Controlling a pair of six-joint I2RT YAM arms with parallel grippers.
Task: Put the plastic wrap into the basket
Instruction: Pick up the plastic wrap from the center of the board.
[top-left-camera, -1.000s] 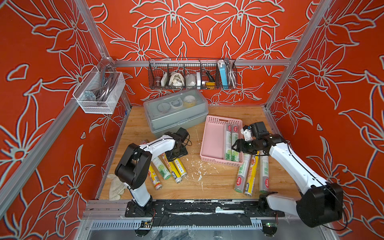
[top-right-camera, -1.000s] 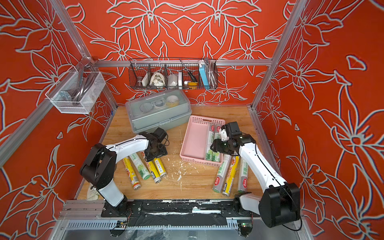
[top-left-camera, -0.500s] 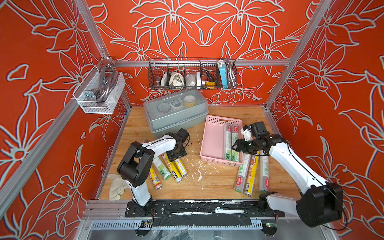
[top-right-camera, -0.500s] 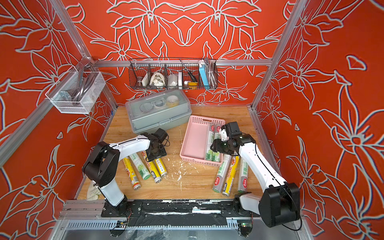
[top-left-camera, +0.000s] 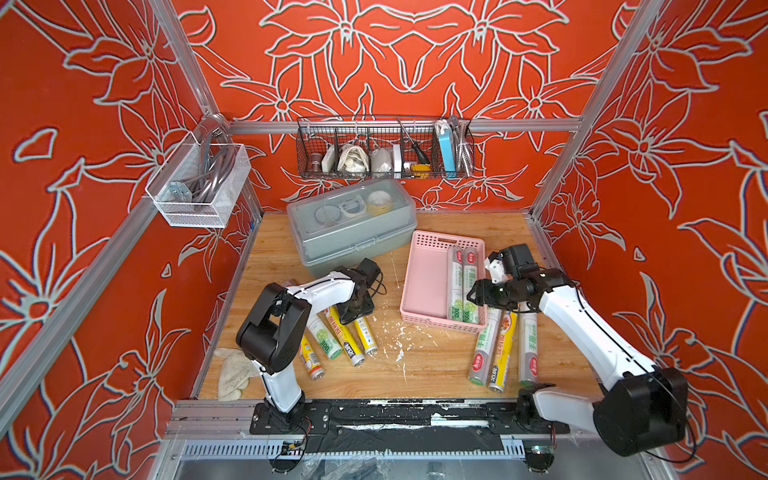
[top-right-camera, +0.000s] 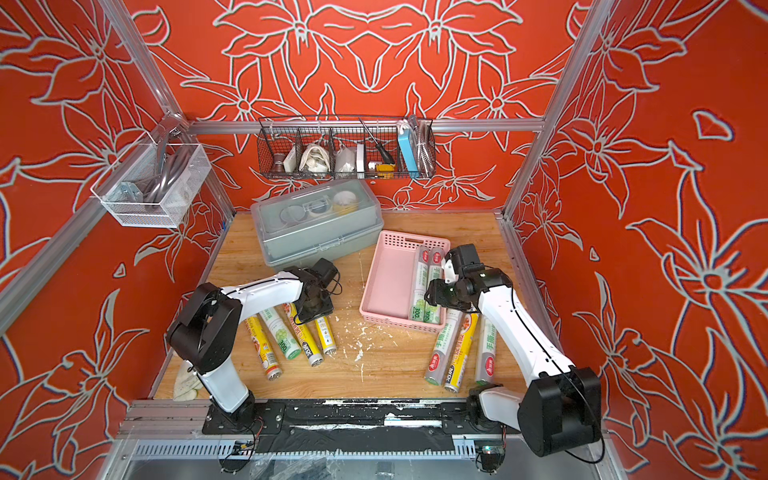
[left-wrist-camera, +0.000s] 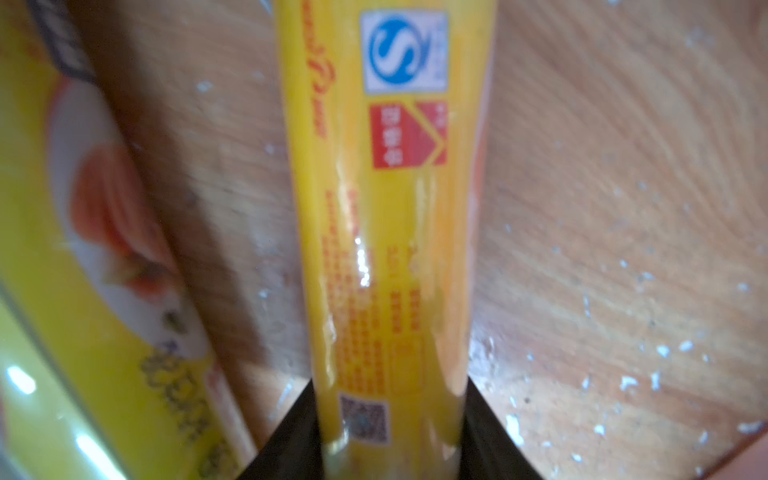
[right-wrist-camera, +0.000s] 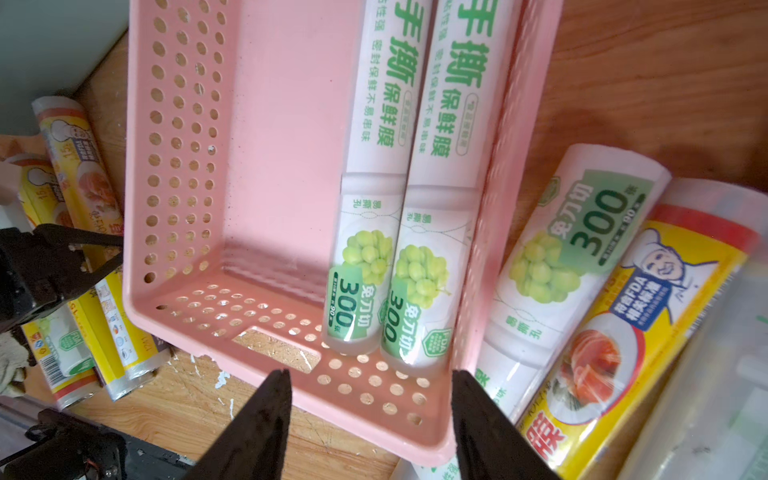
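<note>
Bright, even light from above in both top views, soft shadows on the wooden table (top-left-camera: 436, 365), left wrist view blurred, small glare streak on the yellow roll (left-wrist-camera: 361, 257) just ahead of the left gripper (left-wrist-camera: 388, 380), right wrist view sharper.

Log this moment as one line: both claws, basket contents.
left claw: closing on yellow roll | right claw: open, empty, over basket edge | basket: two white-green rolls inside | table: more rolls waiting
</note>
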